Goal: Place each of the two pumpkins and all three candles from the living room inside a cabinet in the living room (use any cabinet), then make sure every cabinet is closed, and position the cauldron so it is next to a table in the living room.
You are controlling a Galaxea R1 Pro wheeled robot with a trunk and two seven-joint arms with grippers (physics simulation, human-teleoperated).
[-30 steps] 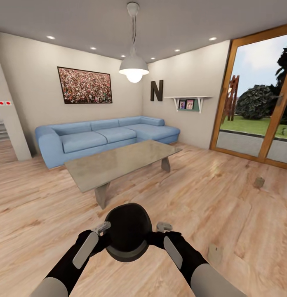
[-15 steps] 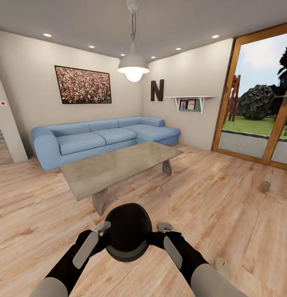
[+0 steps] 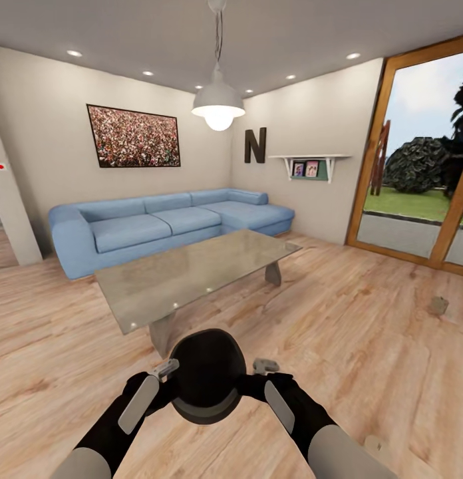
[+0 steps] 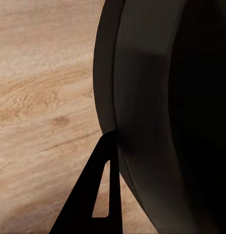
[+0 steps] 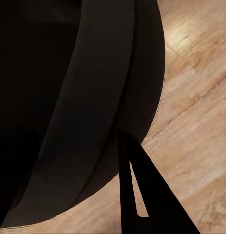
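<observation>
Both arms reach forward and bend inward, the left gripper [image 3: 170, 368] and right gripper [image 3: 261, 367] pressed on opposite sides of the cauldron [image 3: 206, 374], fingers [image 4: 96, 195] against its rim.

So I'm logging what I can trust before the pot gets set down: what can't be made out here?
- Jaws' hold: in both wrist views the cauldron hides all but one finger.
- Floor under the cauldron: head view, covered by it.
- Small grey things on the floor: head view, too small to identify.
</observation>
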